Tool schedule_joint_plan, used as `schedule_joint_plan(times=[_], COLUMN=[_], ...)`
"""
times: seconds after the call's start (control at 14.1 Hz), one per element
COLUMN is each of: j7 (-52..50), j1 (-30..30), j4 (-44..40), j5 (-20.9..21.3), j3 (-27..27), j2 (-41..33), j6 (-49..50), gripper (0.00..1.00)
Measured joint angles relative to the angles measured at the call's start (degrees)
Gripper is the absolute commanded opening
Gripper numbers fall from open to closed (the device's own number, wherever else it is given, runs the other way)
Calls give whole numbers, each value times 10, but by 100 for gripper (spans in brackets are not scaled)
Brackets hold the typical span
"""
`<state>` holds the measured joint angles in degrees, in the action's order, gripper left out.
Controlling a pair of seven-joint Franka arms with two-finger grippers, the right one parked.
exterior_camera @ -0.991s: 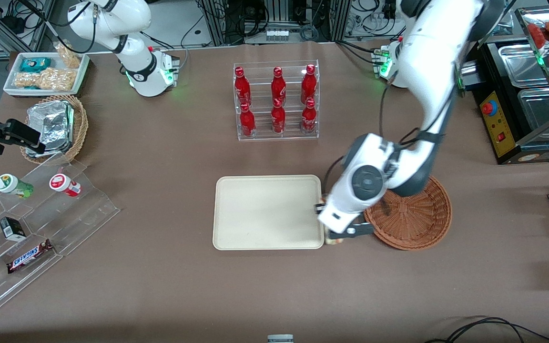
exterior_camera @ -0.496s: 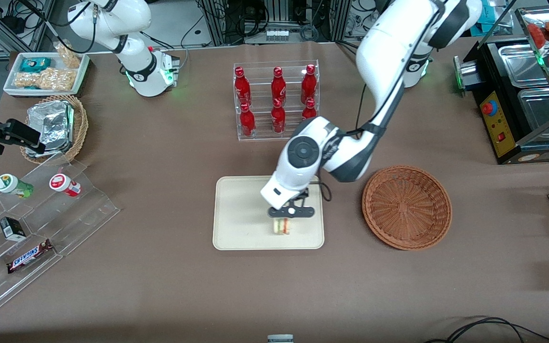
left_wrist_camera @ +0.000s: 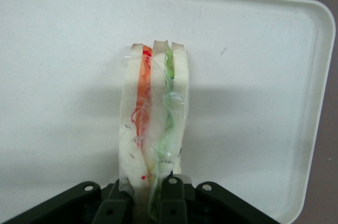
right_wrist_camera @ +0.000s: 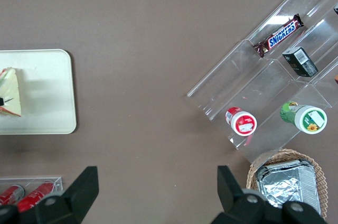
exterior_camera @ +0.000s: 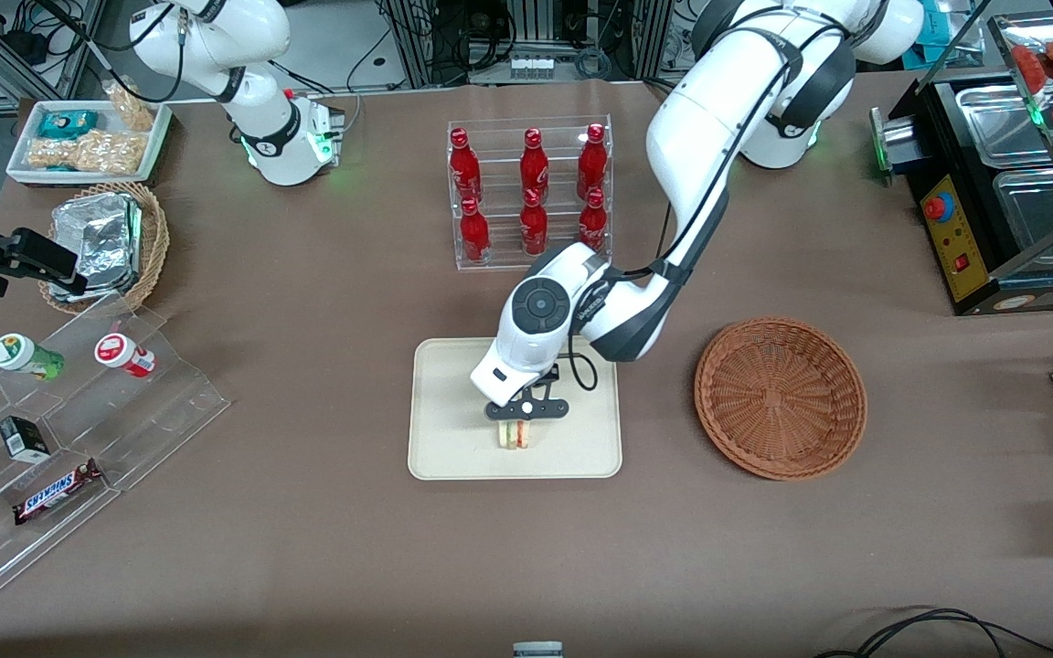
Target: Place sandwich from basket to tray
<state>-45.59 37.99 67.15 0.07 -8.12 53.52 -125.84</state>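
In the front view we see that the gripper [exterior_camera: 515, 422] has travelled from the edge of the tray [exterior_camera: 453, 439] nearest the basket [exterior_camera: 781, 397], where it was a second ago, to above the tray's middle; over the last half second it has moved a little more toward the parked arm's end of the table. The sandwich [exterior_camera: 515, 434] has come with it and hangs just under the black fingers, over the part of the tray nearer the front camera. The basket stands beside the tray, toward the working arm's end, with nothing in it. The rack of red bottles [exterior_camera: 531, 194] sits farther from the front camera than the tray.

In the left wrist view we look straight down the gripper [left_wrist_camera: 149, 195] at the sandwich [left_wrist_camera: 154, 129]. The fingers [left_wrist_camera: 171, 192] are closed narrowly on the wrapped wedge, one on each bread face, and the rest of it sticks out past them. Its orange-red and green layers run lengthwise between the white slices. The cream tray [left_wrist_camera: 264, 102] fills the view under it; we cannot tell whether the sandwich touches it.

In the right wrist view we see one corner of the sandwich [right_wrist_camera: 10, 93] over the tray [right_wrist_camera: 47, 92], and farther off the clear stepped stand [right_wrist_camera: 274, 76] holding a Snickers bar [right_wrist_camera: 278, 35].
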Motion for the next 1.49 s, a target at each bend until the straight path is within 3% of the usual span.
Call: schedule_joint_plan(times=[0.07,0.21,0.35,0.42,0.5,0.92,1.2,1.49], j7=[-1,-2,-9,-21,-35,-106,-112,-135], j1=[2,2,2,2,2,3,-11,-66], j4=[0,0,-1,-1,-2,-24,-12,91], j5=[13,41,47,47,47,48,52,53], j3=[0,0,0,0,0,0,7,14], j2=[3,5,5,5,5,-22,-145,-258], j6=[0,0,0,0,0,30,175,271], gripper=[7,23,56,91,100,100,100,100])
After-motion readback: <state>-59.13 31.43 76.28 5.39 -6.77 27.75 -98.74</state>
